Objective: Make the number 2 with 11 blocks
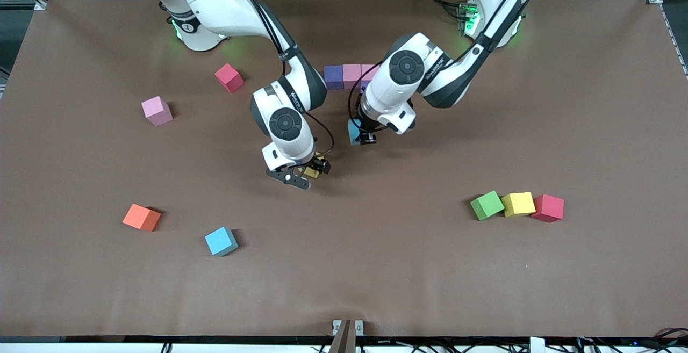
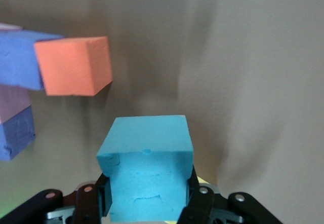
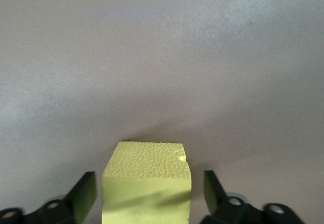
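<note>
Left wrist view shows my left hand (image 2: 149, 203) clamped on a sky-blue block (image 2: 147, 171), its fingers (image 2: 195, 203) pressing slight dents into the foam sides. Well above the bench, this block hangs near the started number 2 (image 1: 349, 76), a row of purple and pink cubes with an orange block (image 2: 76, 66) beside it in the wrist view; I take the orange block as my landmark. The sky-blue block is close to it but apart, with bare bench (image 1: 408, 267) between them.

My right hand (image 3: 147, 196) is low over the bench, nearer the front camera than the orange block, with its fingers (image 3: 83, 193) standing apart on either side of a yellow block (image 3: 147, 183) and a gap showing on both sides, so nothing is gripped there yet.

Loose blocks lie well apart from the landmark: a pink one (image 1: 157, 110), an orange one (image 1: 142, 217) and a sky-blue one (image 1: 221, 241) toward the right arm's end, a green one (image 1: 487, 204) and a yellow one (image 1: 518, 203) touching toward the left arm's end.

I judge these cubes light, soft and a little springy, with a matte surface that should not slip. Flat opposite faces, taken mid-height and squeezed gently, look like the best hold
</note>
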You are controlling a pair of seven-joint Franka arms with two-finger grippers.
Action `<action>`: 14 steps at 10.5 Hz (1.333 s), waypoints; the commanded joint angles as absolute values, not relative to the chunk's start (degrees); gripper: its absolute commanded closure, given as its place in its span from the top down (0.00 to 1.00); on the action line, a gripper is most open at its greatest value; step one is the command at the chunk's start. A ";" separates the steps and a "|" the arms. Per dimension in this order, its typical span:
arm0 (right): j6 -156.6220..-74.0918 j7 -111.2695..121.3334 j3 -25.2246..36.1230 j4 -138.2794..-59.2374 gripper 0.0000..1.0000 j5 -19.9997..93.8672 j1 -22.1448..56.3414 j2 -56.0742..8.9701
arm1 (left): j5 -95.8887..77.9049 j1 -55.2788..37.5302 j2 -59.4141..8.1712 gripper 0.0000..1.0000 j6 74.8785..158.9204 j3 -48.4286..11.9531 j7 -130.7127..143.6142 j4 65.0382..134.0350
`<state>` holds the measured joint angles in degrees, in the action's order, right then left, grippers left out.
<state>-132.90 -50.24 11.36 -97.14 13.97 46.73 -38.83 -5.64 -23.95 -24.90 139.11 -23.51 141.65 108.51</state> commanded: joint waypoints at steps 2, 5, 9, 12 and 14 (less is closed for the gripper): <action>-136.84 -49.93 10.55 -101.08 0.00 18.54 46.67 -36.65 | -4.48 -27.93 -24.52 0.20 141.14 -23.20 150.44 109.77; -134.92 -50.36 10.72 -101.16 0.00 18.63 42.38 -33.06 | -4.31 -30.40 -24.26 0.20 147.73 -23.20 152.22 115.03; -132.55 -51.16 14.13 -101.07 0.00 18.54 35.52 -31.20 | -1.33 -32.78 -25.13 0.20 153.37 -23.29 151.79 118.83; -130.70 -51.50 15.47 -101.07 0.00 18.54 32.08 -31.03 | 0.44 -33.74 -25.83 0.19 154.95 -23.38 151.26 120.14; -128.41 -56.39 15.73 -101.16 0.00 18.54 31.99 -30.50 | 3.23 -33.75 -26.45 0.19 155.30 -23.38 150.91 120.67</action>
